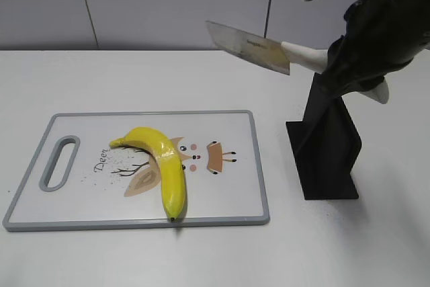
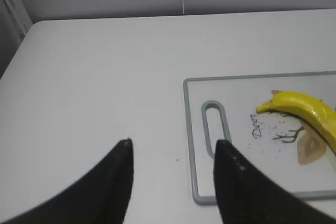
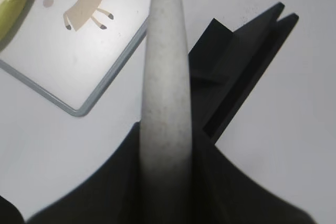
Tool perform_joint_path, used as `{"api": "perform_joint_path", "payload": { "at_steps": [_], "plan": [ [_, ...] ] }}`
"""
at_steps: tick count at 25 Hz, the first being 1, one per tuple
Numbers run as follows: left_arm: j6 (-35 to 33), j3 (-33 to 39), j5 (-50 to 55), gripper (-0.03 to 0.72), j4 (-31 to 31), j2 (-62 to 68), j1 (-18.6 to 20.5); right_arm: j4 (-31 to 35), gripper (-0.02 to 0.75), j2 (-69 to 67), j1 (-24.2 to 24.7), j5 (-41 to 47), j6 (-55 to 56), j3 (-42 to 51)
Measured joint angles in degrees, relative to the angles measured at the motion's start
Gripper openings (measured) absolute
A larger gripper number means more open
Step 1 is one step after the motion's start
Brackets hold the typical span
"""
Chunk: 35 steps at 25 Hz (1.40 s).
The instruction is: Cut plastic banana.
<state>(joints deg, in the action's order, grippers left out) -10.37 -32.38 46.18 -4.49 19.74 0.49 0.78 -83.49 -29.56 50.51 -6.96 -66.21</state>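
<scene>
Right claw (image 3: 165, 182) gripping knife (image 1: 250, 46) at upper right; left claw (image 2: 173, 148) hanging open, lower frame. Banana (image 1: 161, 166) lying loose at centre of cutting board (image 1: 228, 213). We are risking: banana rolling under blade, blade missing its middle, elbow clipping black stand (image 1: 329, 146).

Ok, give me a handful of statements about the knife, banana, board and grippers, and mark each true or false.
1. The right gripper holds a knife by its pale handle, in the air. True.
2. The plastic banana is already in two pieces. False: it lies whole on the cutting board.
3. The left gripper is open and holds nothing. True.
4. The knife blade touches the banana. False: it is raised well apart from it, near the black knife stand.
5. The board's handle slot is on its left end in the exterior view. True.
</scene>
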Motion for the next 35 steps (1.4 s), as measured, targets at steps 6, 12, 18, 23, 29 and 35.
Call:
{"api": "perform_joint_path", "payload": {
  "at_steps": [6, 12, 18, 23, 29, 35],
  "plan": [
    [-8.75, -4.79, -4.71, 0.632, -3.6, 14.62, -4.53, 2.87, 0.19, -5.13, 0.0, -0.05, -23.49, -3.87],
    [-21.33, -12.91, -3.1, 0.637, -4.07, 27.99, -14.11, 15.45, 0.19, -10.65, 0.0, 1.05, -41.94, -7.92],
    [-35.13, -23.38, 4.7, 0.62, -4.43, 42.03, -21.0, 21.65, 0.19, -17.57, 0.0, 8.81, -53.87, -15.5],
    [-41.96, -32.01, 12.53, 0.602, -4.67, 54.2, -23.46, 23.94, 0.19, -21.37, 0.0, 11.34, -60.52, -20.9],
    [-44.22, -35.3, 15.64, 0.588, -4.78, 65.55, -23.64, 25.41, 0.19, -22.84, 0.0, 11.88, -62.94, -22.55],
    [-44.51, -35.3, 13.09, 0.47, -4.47, 71.65, -23.7, 25.6, 0.19, -23.1, 0.0, 12.44, -63.14, -22.66]
  ]
}}
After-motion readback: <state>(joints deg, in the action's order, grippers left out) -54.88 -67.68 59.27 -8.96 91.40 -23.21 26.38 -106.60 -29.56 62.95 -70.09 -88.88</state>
